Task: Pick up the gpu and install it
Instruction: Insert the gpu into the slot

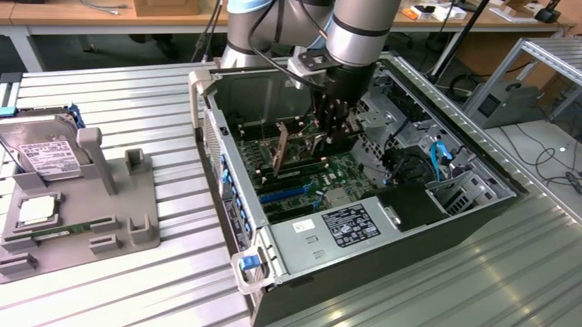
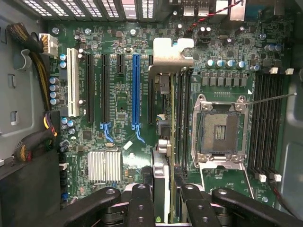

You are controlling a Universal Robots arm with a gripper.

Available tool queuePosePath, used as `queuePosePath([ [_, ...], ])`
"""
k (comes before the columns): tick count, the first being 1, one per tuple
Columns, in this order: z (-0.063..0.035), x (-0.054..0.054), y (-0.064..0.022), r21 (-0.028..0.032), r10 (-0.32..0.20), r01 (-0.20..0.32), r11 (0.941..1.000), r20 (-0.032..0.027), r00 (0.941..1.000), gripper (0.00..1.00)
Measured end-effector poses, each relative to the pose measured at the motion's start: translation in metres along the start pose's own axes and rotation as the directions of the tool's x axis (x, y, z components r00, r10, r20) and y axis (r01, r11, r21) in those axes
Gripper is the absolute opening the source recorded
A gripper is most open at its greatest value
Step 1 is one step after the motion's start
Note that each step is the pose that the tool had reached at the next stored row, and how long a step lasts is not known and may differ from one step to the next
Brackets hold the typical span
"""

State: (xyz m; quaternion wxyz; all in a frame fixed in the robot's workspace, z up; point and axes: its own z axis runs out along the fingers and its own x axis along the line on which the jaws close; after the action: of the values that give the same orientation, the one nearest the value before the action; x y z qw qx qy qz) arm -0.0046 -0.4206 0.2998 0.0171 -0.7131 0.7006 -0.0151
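Plainly, the tool (image 1: 329, 128) hangs inside the open computer case (image 1: 211, 116) on the table (image 1: 109, 88). Its fingers are closed on the graphics card (image 2: 165, 137), which stands on edge between them over the green main board (image 2: 118, 118). Seen from the wrist, the card is a thin edge running away from the tool (image 2: 163, 191) to its one silvery bracket (image 2: 169, 54). Its faces and lower edge are hidden, so whether it touches a slot cannot be told. Four dark finger links (image 2: 140, 203) show at the tool, cut off by the picture's edge. In the exterior view the fingertips are lost against the dark parts inside the case. Just beside the card on one side lies one blue slot (image 2: 136, 90), with one white slot (image 2: 73, 82) farther off. On the other side sits one empty chip socket (image 2: 220, 130). One ribbed silver cooler (image 2: 105, 166) lies near the tool. Well apart from the tool, outside the case, one grey tray (image 1: 118, 204) holds three things. They are one hard drive (image 1: 41, 146), its lower end hidden in the tray's holder, one square silver chip (image 1: 38, 210), and one thin green stick (image 1: 54, 233) that is hard to make out. One labelled power box (image 1: 350, 226) sits in a corner of the case.
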Motion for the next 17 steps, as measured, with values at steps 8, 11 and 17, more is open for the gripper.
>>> queuePosePath([
  [8, 0.0007, 0.003, 0.0145, 0.0000, 0.000, 0.000, 1.0000, -0.0001, 1.0000, 0.27],
  [11, 0.0010, 0.009, 0.0204, 0.0000, 0.000, 0.000, 1.0000, -0.0002, 1.0000, 0.27],
  [17, 0.0014, 0.017, 0.0322, 0.0001, 0.000, 0.000, 1.0000, -0.0001, 1.0000, 0.27],
])
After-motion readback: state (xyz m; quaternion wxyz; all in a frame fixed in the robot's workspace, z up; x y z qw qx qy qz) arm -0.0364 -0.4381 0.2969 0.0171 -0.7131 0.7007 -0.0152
